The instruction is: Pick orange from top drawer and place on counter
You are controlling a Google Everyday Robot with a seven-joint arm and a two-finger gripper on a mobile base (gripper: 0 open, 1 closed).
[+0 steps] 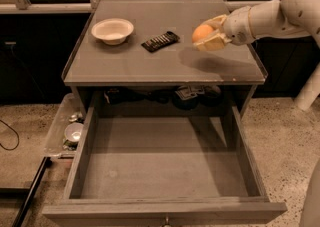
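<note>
Clearly the orange [201,32] is no more in the top drawer [165,171]; it sits between the two fingers of the pincer [206,34], which are closed on it from above and from below, so only the 9 o'clock side of the fruit shows free. The arm reaches in from 3 o'clock, and the pincer hangs over the right half of the worktop [150,66], near its 3 o'clock edge.

The relation that matters for the coming move is the vertical one. A soft shadow lies on the worktop a little toward 6 o'clock from the fruit and apart from it, so I judge that the orange is above the surface and not touching it yet. The way to go is then downward, with almost no travel to the side.

The place under the fruit looks bare. A dark flat thing [160,41] (what it is I cannot tell) lies toward 9 o'clock from the orange, and the white bowl [112,30] is further in the same direction, both well apart from the shadow. The drawer stands pulled out toward 6 o'clock, and nothing lies on its bottom.

Since the fruit is round, it may roll once released, so a low release is safer, I think.
</note>
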